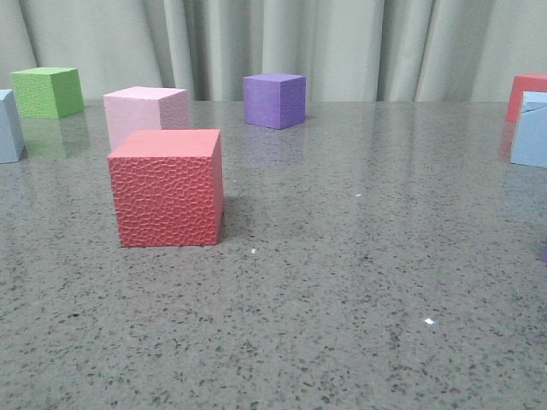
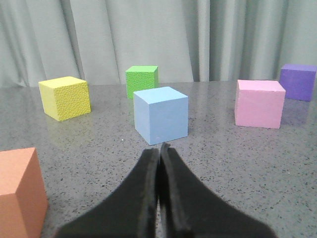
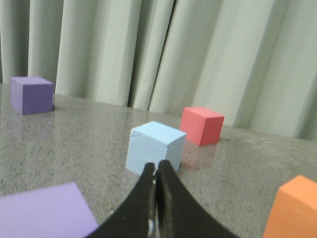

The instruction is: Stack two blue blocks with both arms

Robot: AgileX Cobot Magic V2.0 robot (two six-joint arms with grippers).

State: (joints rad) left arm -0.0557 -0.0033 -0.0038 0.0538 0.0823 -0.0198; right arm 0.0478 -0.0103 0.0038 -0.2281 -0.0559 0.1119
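One pale blue block (image 1: 9, 126) stands at the table's far left edge, cut off by the front view; the left wrist view shows it whole (image 2: 161, 114), just beyond my left gripper (image 2: 158, 148), which is shut and empty. The other blue block (image 1: 531, 130) stands at the far right edge, with a crack near its upper edge (image 3: 154, 147). My right gripper (image 3: 156, 166) is shut and empty, its tips pointing at that block from a short way off. Neither gripper shows in the front view.
A big red cube (image 1: 167, 186) sits left of centre, with a pink cube (image 1: 146, 115) behind it, a green cube (image 1: 49, 91) back left and a purple cube (image 1: 274, 100) at the back. A red cube (image 1: 527, 94) stands behind the right blue block. Yellow (image 2: 65, 97), orange (image 2: 19, 191) (image 3: 292, 209) and violet (image 3: 44, 213) cubes appear in the wrist views.
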